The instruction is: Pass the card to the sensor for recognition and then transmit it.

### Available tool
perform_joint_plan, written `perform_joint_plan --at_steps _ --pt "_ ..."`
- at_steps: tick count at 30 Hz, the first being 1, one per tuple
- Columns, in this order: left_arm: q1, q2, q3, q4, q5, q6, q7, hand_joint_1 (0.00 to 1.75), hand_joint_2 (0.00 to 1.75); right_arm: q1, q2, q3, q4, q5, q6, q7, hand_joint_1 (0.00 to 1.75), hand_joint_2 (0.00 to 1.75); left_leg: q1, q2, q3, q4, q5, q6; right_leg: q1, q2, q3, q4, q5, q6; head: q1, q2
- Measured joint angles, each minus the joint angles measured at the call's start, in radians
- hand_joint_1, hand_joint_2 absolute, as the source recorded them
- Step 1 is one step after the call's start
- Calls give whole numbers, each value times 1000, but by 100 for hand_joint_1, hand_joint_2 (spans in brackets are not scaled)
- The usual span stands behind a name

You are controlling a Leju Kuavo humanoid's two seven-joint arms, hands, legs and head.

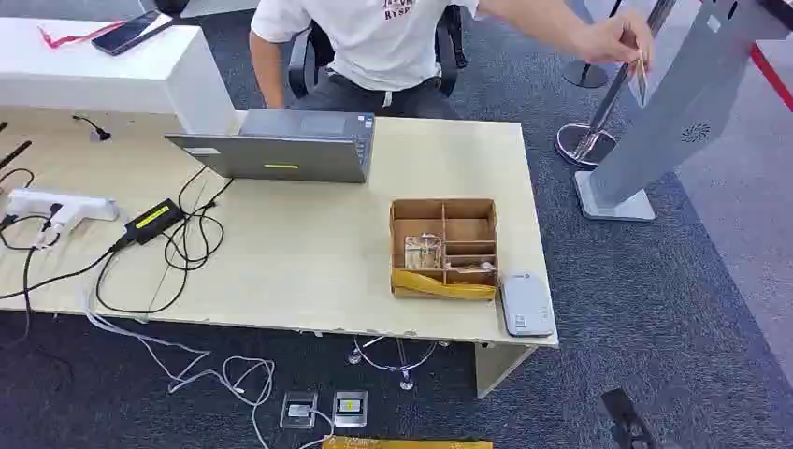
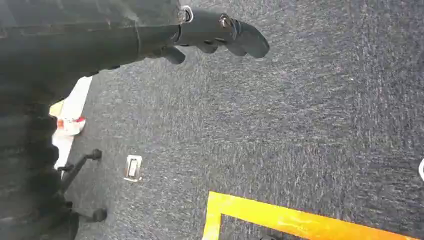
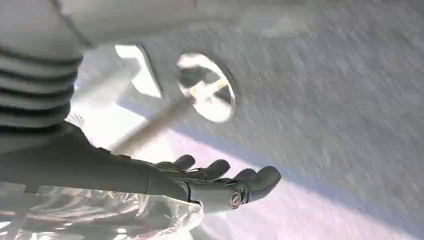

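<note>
While our left hand (image 2: 220,35) hangs over dark carpet (image 2: 300,125), its wrist view shows the fingers stretched out open with nothing in them; a floor socket (image 2: 133,167) and a yellow floor line (image 2: 300,222) lie well below it, and a chair base (image 2: 82,165) stands off to one side. Our right hand (image 3: 220,182) appears in its own wrist view with fingers stretched out and apart, holding nothing; crumpled clear plastic (image 3: 125,215) sits just beside the palm, and beyond the fingers we see the round base of a stanchion (image 3: 207,87), blurred.

From the head view we see what neither wrist camera gives: a desk (image 1: 309,253) with a laptop (image 1: 281,150), a power brick (image 1: 154,220) among tangled cables, a partitioned cardboard box (image 1: 444,248) and, touching its near-right corner, a grey card reader (image 1: 526,304) at the desk's edge. Behind the desk a person (image 1: 374,47) reaches out, their hand (image 1: 612,42) holding the card (image 1: 639,79) out in the air, near a slanted grey kiosk (image 1: 673,112). That card is well apart from both our hands.
</note>
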Motion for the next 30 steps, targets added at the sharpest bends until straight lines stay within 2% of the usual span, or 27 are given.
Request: perform_joint_plan --at_steps 3,5,6,8,9,12,15,22,27,30 --pt "0 0 -11 0 11 -6 -6 0 175 -38 -44 75 -82 -98 118 56 0 175 -1 -4 0 1 1 2 -1 -3 1 0 0 0 0 0" --pt "0 0 -16 0 18 -7 -6 0 175 -21 -74 159 -198 -273 238 155 0 175 -3 -7 -2 1 2 2 -3 -7 0 0 0 1 0 0" --pt "1 0 -18 0 24 -8 -6 0 175 -13 -100 213 -273 -386 294 228 0 175 -4 -7 -3 1 2 3 -4 -7 -1 0 0 1 -1 0" --pt "2 0 -28 0 35 -8 -6 0 175 -13 -162 325 -409 -578 354 350 0 175 -5 -3 -4 1 2 3 -5 -3 -2 1 1 2 -1 0" --pt "2 0 -34 0 39 -9 -5 0 175 -17 -193 379 -464 -630 365 381 0 175 -5 -1 -4 1 1 3 -5 0 -2 1 1 2 0 0" --pt "-2 0 -40 0 57 -7 -4 0 175 -49 -265 534 -625 -660 389 402 0 175 -5 2 -4 0 1 3 -6 3 -2 1 2 3 -1 0" --pt "-6 -3 -54 0 66 -6 -4 0 175 -95 -306 654 -767 -629 443 404 0 175 -5 1 -4 0 2 4 -5 0 -2 1 2 4 -1 0" --pt "-6 -8 -71 0 86 0 -5 0 175 -183 -359 821 -997 -604 523 407 0 175 -5 -8 -7 1 5 5 -5 -8 -3 1 2 4 -2 0" --pt "-8 -11 -92 0 107 6 -9 0 175 -261 -389 938 -1133 -661 493 407 0 175 -4 -8 -7 0 5 5 -5 -8 -3 1 2 4 0 0" --pt "-7 -14 -110 0 118 9 -12 0 175 -287 -396 1023 -1219 -701 424 407 0 175 -4 -7 -7 0 5 5 -5 -7 -3 1 2 4 -1 0"
